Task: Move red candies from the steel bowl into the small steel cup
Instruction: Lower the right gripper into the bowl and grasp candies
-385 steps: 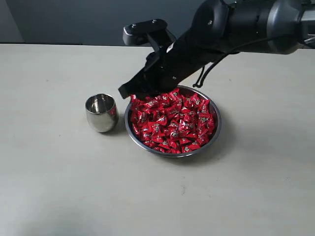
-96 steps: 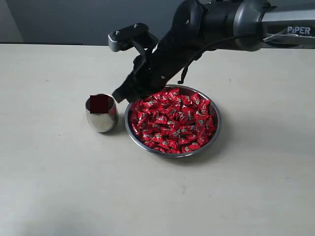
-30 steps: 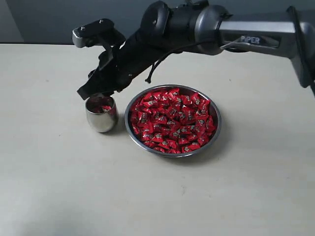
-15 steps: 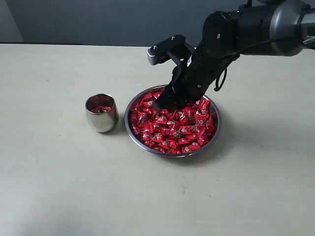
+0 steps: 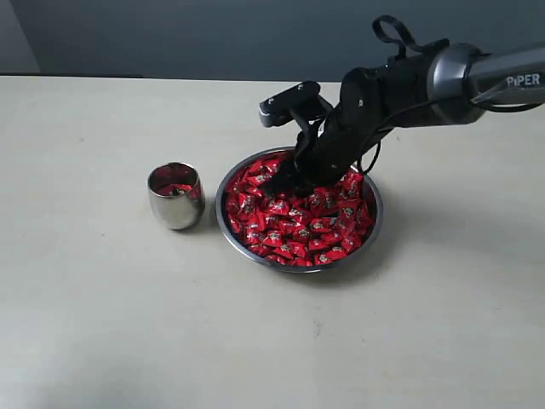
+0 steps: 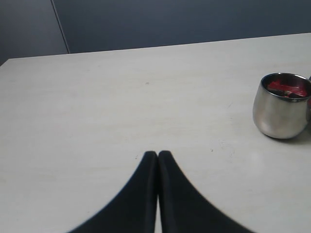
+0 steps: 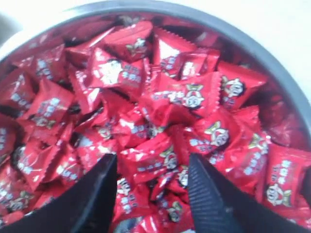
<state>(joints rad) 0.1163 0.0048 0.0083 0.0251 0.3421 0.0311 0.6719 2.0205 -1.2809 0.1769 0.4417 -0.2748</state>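
The steel bowl (image 5: pixel 370 223) sits mid-table, heaped with red candies (image 5: pixel 298 217). My right gripper (image 5: pixel 285 181) reaches down into the bowl's far left part. In the right wrist view it (image 7: pixel 153 162) stands open, fingers spread just above the red candies (image 7: pixel 160 114), with the bowl's rim (image 7: pixel 272 63) curving behind. The small steel cup (image 5: pixel 176 197) stands upright left of the bowl and holds a few red candies (image 5: pixel 174 189). In the left wrist view the left gripper (image 6: pixel 158 154) is shut over bare table, far from the cup (image 6: pixel 282 112).
The pale tabletop (image 5: pixel 128 324) stretches around bowl and cup. A dark wall (image 5: pixel 170 34) runs along the table's far edge. The right arm (image 5: pixel 443 81) slants in from the upper right above the bowl.
A second ago my right gripper hung over the cup; it swung right to the bowl and now sits lower among the candies, open. The cup holds candies it lacked earlier.
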